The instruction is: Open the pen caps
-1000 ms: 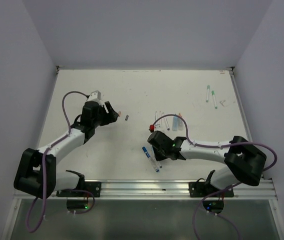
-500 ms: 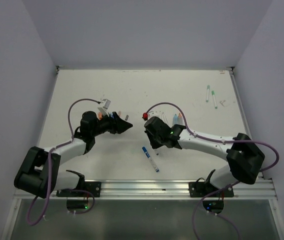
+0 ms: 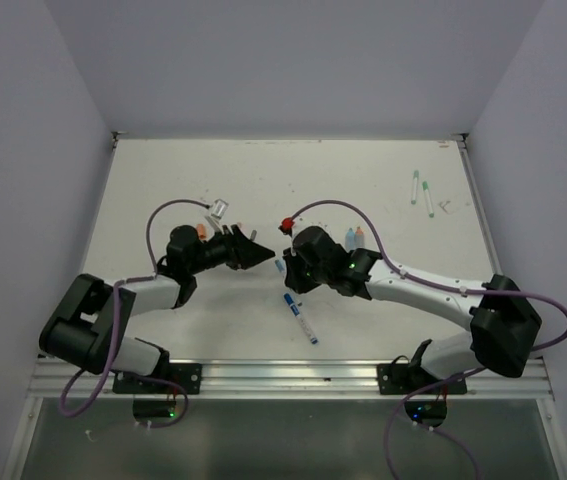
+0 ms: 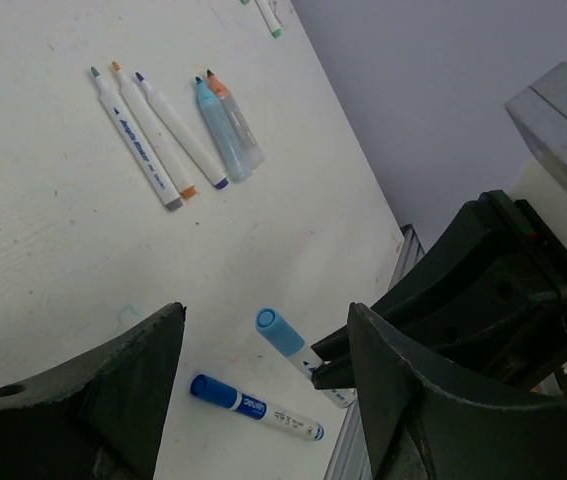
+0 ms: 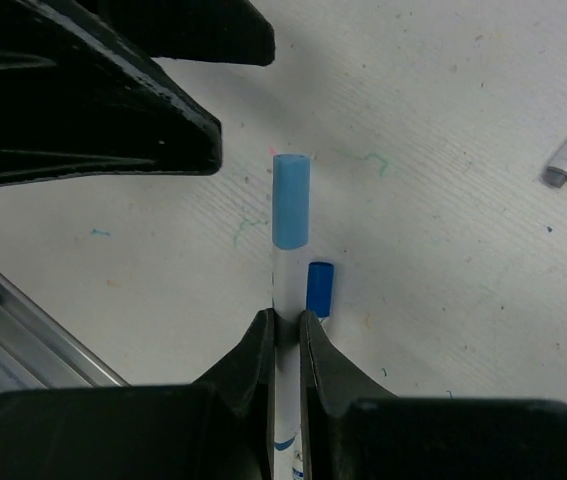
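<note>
Pens clutter the far side: a row of uncapped white markers (image 4: 158, 138) beside a pale blue and an orange one (image 4: 221, 128), and two green-tipped pens (image 3: 415, 186) close together near the right edge. Nearer, a dark-blue-capped pen (image 4: 258, 408) lies flat just below the grippers. The white table (image 3: 183, 180), flecked with ink scribbles, sits between plain lavender walls, with a metal rail (image 3: 293, 375) along its near edge. The right gripper (image 5: 283, 325) pinches the white barrel of a pen (image 5: 283, 280), its light blue cap (image 5: 291, 200) pointing toward the left gripper (image 4: 263, 350), whose fingers stand wide and hold nothing. Both wrist views show the pinch; from overhead the cap is visible between the grippers.
</note>
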You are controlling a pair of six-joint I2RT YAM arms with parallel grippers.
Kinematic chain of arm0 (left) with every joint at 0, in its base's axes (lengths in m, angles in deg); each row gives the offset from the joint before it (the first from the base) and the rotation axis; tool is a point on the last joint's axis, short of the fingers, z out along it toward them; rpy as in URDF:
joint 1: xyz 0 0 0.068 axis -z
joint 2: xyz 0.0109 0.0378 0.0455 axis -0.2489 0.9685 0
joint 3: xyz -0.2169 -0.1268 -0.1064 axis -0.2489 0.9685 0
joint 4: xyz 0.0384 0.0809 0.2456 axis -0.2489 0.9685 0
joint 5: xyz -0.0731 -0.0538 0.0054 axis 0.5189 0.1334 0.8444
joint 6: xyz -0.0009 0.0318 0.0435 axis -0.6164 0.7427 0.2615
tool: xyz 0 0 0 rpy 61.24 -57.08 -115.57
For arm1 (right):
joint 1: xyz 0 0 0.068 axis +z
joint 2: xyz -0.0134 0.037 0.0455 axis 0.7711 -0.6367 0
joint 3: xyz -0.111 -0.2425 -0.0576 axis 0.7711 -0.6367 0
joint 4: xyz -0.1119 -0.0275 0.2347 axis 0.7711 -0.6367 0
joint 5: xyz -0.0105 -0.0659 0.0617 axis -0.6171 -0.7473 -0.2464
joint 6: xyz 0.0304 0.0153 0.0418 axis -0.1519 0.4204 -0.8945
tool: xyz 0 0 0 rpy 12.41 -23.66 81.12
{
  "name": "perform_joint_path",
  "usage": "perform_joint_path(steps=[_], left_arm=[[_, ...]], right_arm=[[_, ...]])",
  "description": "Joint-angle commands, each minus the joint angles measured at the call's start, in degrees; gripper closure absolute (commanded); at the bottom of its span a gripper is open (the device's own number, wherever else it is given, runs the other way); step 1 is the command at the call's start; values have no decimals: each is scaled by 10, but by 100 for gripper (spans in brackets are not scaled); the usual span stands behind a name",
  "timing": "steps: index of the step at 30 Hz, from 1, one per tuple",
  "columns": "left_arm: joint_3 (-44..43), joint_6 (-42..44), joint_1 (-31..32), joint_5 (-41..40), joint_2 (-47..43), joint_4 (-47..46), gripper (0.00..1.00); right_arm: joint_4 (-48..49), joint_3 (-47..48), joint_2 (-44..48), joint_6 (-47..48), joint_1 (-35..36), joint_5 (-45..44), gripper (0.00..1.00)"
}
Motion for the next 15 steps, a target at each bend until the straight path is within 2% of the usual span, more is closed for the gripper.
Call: perform_joint_path(steps=[1, 9, 15], left_arm=[[4, -43, 4, 19, 32, -77, 30], [20, -152, 17, 43, 105, -226, 32], [24, -200, 24, 49, 144, -281, 35]], right_arm=[[37, 12, 23, -4, -1, 6, 100], [59, 14, 15, -9, -1, 8, 100], [67, 14, 7, -9, -3, 7, 100]])
